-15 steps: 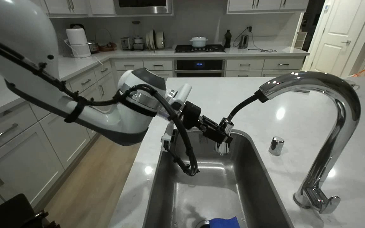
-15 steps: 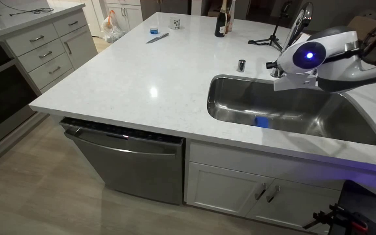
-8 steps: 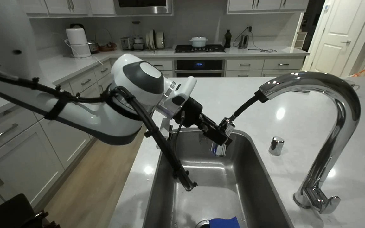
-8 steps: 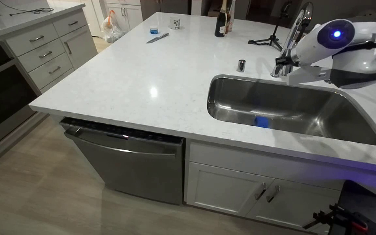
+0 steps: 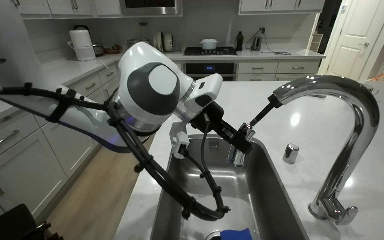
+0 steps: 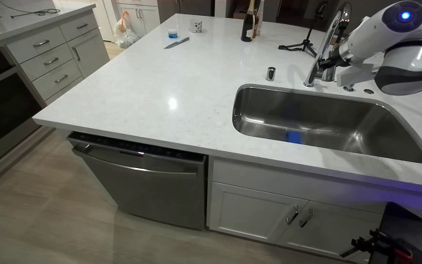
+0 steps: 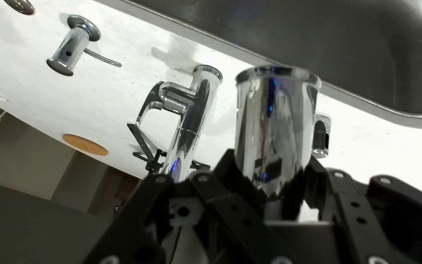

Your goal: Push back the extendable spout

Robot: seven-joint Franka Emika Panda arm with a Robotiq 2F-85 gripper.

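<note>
Leaning over the sink from the side away from the faucet, the arm was bent at its wrist, the rounded joint high and the gripper slanting downward from it, while a loop of cable drooped above the sink. In the wrist view the fingers were clamped on the spout from either side; it was held tilted, higher than the sink's rim, apart from the faucet's mouth, with the hose bridging the gap. The cap stood just beside the sink, on the same side as the faucet.
</note>
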